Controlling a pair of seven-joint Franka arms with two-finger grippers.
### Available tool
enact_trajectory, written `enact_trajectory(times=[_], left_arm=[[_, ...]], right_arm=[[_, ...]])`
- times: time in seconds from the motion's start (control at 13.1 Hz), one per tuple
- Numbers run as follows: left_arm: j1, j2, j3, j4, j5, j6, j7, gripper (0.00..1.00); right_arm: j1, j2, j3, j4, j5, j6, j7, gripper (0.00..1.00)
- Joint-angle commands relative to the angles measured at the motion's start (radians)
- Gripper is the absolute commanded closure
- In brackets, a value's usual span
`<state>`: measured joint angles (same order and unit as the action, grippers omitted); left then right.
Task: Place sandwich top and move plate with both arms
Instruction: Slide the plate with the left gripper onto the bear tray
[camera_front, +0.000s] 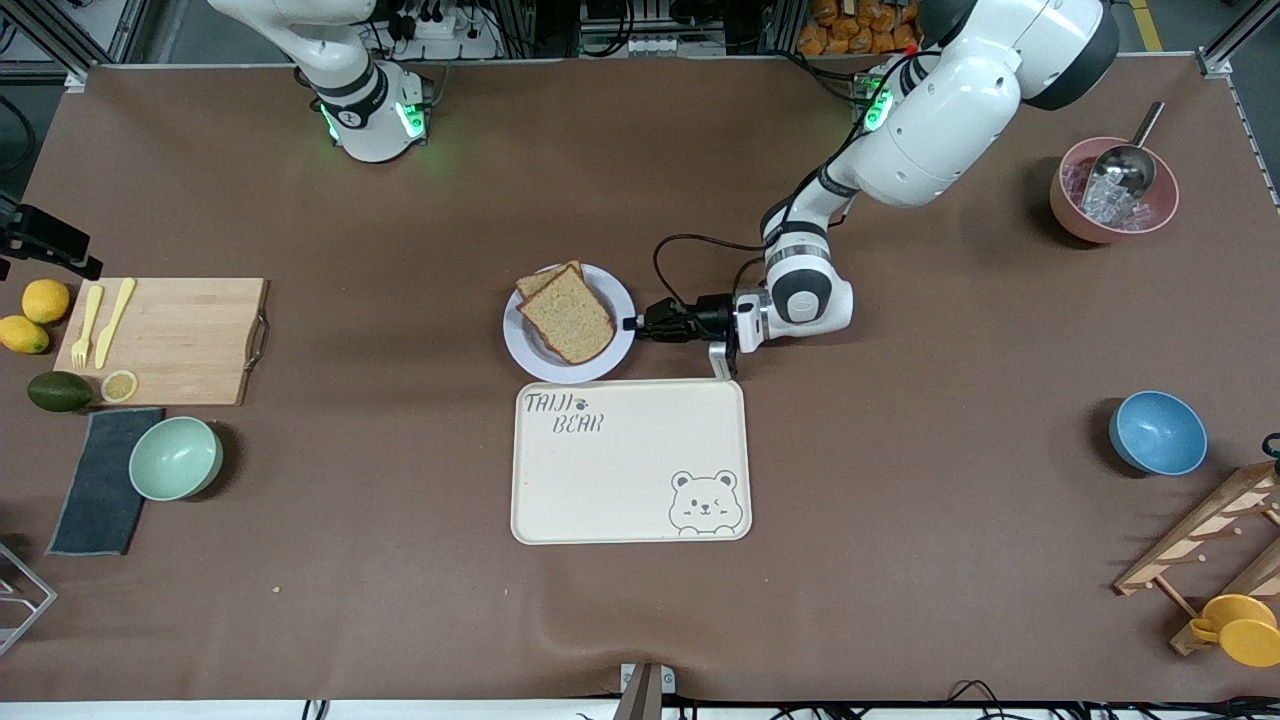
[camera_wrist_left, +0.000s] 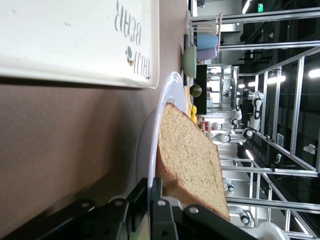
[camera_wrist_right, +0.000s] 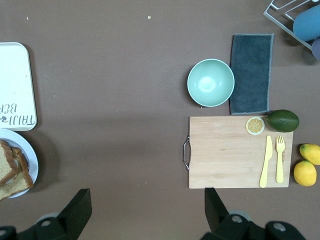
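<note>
The left end effector (camera_front: 640, 323) is clamped on the plate (camera_front: 528, 357) rim at the left arm's end, likely ready to carry it. The sandwich top (camera_front: 566, 314) lies on the plate's stacked bread. Just nearer the camera sits an empty tray (camera_front: 630, 463). The right end effector (camera_wrist_right: 145, 210) waits wide open above the worktop (camera_wrist_right: 125, 85).

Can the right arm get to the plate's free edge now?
Probably yes: the right gripper hangs open, and nothing lies on the table between it and the plate; the left gripper grips the rim toward its own end.
</note>
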<state>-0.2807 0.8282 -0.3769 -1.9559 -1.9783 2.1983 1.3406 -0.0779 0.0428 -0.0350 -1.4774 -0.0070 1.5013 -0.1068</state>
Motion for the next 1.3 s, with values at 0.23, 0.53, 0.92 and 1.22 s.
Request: enact_trajectory(times=[0.23,0.53,0.92,1.22], left_arm=[[-0.021,-0.144,0.021,-0.035,-0.01,0.1,-0.162,1.0],[-0.021,-0.191,0.015,-0.057,-0.008,0.104,-0.181,1.0],[0.012,-0.195,0.024,-0.006,0.05,0.103,-0.201,1.0],[0.11,-0.178,0.023,0.08,0.254,0.1,-0.383,1.0]], right_arm=[[0.004,0.012,0.004,0.015,-0.007,-0.012,-0.004,0.0],[-0.006,0.016,0.004,0.023,-0.008,-0.01,-0.007,0.0],[-0.002,0.016,0.004,0.022,-0.01,-0.012,-0.01,0.0],[-0.003,0.017,0.004,0.022,-0.013,-0.012,-0.01,0.0]])
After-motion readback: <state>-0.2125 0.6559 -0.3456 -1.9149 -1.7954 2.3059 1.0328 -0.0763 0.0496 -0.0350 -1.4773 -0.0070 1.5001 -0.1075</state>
